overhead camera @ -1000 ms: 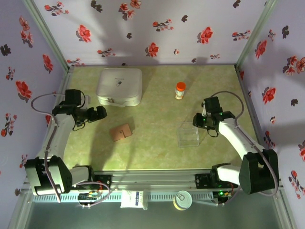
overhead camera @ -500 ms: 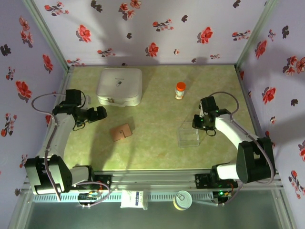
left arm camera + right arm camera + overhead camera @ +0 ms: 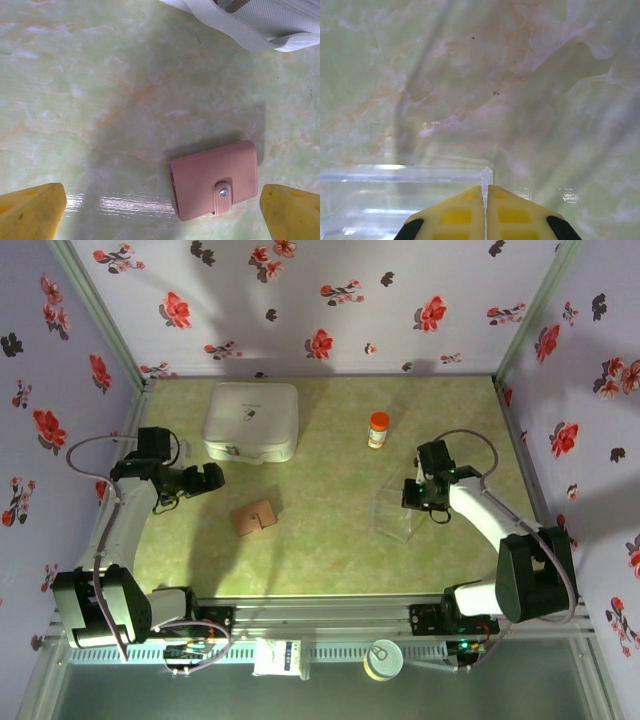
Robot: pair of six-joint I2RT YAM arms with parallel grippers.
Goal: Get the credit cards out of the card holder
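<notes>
Card holder closed, apart from both pincers; right pincer on tray.
Top view: card holder (image 3: pixel 254 517) lies shut left of desk (image 3: pixel 330 450) centre, left pincer (image 3: pixel 212 478) spread wide near it, right pincer (image 3: pixel 412 495) at clear tray (image 3: pixel 395 523) far corner. Left wrist: card holder (image 3: pixel 215 180) strap snapped, lying between the fingers (image 3: pixel 30 212), apart from both. Right wrist: right pincer (image 3: pixel 485 197) clenched on the clear tray (image 3: pixel 395 172) wall.

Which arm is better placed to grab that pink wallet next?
Left. The left arm holds open jaws near the closed card holder; the right arm has jaws shut on the clear tray.

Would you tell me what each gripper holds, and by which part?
The right gripper pinches the clear tray by a wall corner; the left gripper holds nothing.
</notes>
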